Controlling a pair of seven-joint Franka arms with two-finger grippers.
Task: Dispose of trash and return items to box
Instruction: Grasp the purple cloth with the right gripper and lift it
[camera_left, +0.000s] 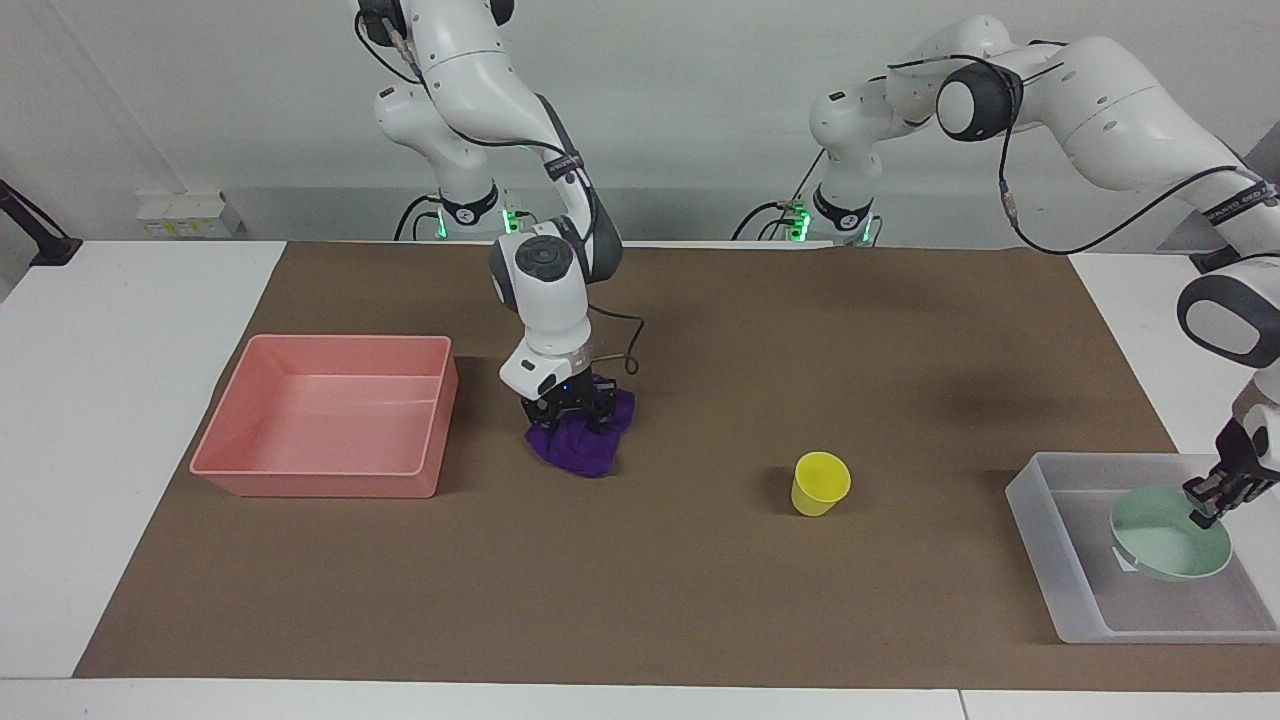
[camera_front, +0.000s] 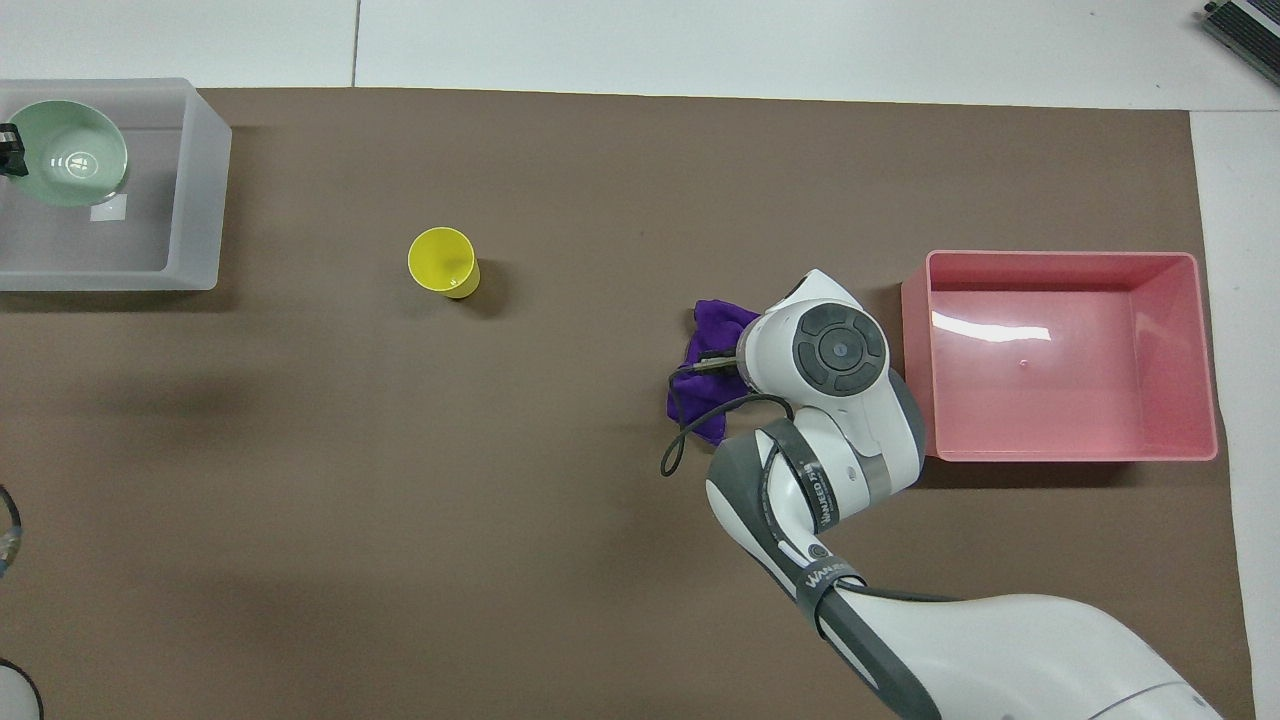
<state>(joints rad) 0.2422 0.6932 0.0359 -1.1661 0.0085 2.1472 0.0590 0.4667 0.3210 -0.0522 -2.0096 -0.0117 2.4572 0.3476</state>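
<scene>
The purple cloth (camera_left: 590, 450) lies bunched on the brown mat beside the pink bin (camera_left: 325, 415). My right gripper (camera_left: 572, 408) is down on the cloth's top; in the overhead view its wrist covers part of the cloth (camera_front: 712, 335). My left gripper (camera_left: 1208, 500) is shut on the rim of the mint-green bowl (camera_left: 1168, 535), holding it tilted inside the translucent tray (camera_left: 1040, 535). In the overhead view the bowl (camera_front: 68, 152) sits over the tray (camera_front: 195, 200), with the left gripper (camera_front: 8, 160) at the picture's edge. The yellow cup (camera_left: 820, 483) stands upright mid-mat, also seen from overhead (camera_front: 443, 262).
The pink bin (camera_front: 1060, 355) is open at the right arm's end of the mat. A black cable loops from the right wrist over the cloth. White table surface borders the brown mat (camera_left: 640, 600).
</scene>
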